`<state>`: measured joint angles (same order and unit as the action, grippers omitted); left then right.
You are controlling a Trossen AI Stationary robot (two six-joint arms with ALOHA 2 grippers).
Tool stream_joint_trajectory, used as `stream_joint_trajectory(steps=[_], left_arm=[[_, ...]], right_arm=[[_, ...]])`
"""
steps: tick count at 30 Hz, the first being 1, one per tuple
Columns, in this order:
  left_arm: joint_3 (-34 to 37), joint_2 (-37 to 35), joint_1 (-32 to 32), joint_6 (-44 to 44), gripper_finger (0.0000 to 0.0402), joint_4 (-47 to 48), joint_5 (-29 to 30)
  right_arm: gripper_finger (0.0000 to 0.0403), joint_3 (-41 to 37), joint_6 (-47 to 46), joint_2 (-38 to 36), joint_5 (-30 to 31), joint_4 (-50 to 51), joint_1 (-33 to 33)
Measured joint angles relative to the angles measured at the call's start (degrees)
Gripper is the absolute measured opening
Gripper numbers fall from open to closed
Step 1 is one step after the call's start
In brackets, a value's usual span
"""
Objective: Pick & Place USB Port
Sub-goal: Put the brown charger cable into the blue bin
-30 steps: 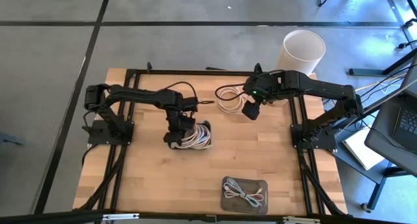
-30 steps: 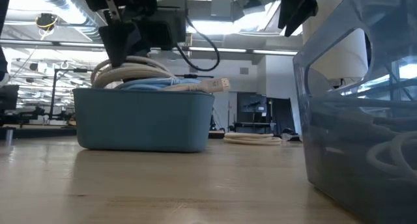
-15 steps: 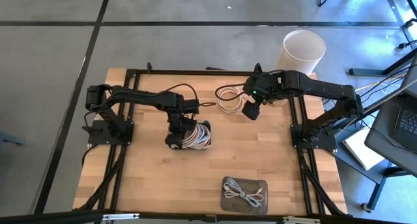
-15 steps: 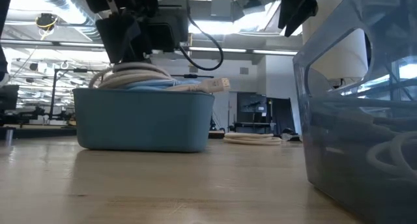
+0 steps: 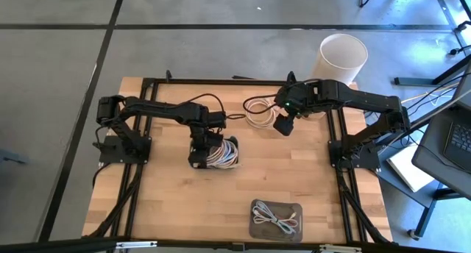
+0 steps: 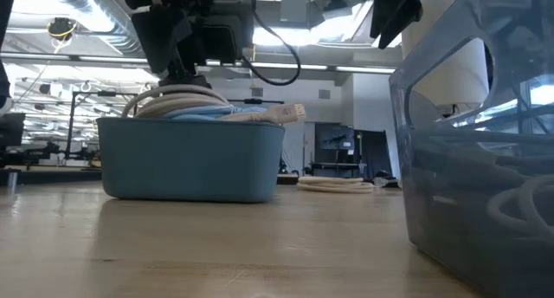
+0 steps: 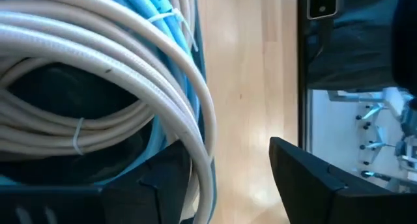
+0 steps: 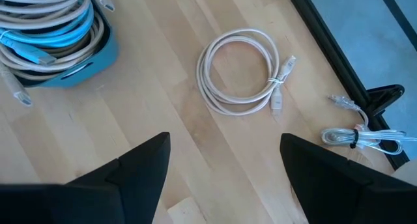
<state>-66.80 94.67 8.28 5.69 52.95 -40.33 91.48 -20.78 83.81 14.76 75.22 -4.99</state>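
A blue bin [image 5: 221, 154] near the table's middle holds a pile of coiled cream and light-blue cables [image 7: 98, 68]. The pile rises above the bin's rim [image 6: 190, 125]. My left gripper [image 7: 225, 146] hangs open just over the bin's left part [image 6: 177, 68]. Another cream cable coil [image 8: 241, 71] lies flat on the wood at the far middle [image 5: 257, 112]. My right gripper [image 8: 221, 178] hovers open above the table, just right of that coil [image 5: 283, 125]. My left gripper stands open over the pile. A loop of cream cable [image 7: 203, 165] runs past the inner side of one finger [image 7: 156, 185]. I cannot tell whether it touches that finger.
A clear tray [image 5: 276, 218] with a few bundled cables sits at the near edge and fills the right of the low view [image 6: 476, 159]. A silver cable bundle [image 8: 358, 137] lies by the black frame rail. A white bucket [image 5: 342, 56] stands beyond the far right corner.
My left gripper has opened and let go of the cream coil. The coil has dropped onto the pile in the bin.
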Motion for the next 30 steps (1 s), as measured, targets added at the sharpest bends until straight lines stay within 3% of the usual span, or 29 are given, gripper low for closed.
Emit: stream_joint_trajectory(steps=[6, 20, 30], left_arm=[[-1.73, -0.02, -1.59, 0.95, 0.0192, 3.83, 7.35], [-2.26, -0.2, -2.32, -1.73, 0.019, 4.15, 10.64], [-2.26, -4.36, -2.24, -3.01, 0.0179, 4.43, 15.57]], right_arm=[[0.0296, 0.0, 0.0, 0.0, 0.0, 0.11, 0.0], [0.0296, 0.0, -0.02, 0.01, 0.01, 0.6, -0.01], [0.0296, 0.0, 0.04, 0.0, 0.0, 0.55, 0.0]])
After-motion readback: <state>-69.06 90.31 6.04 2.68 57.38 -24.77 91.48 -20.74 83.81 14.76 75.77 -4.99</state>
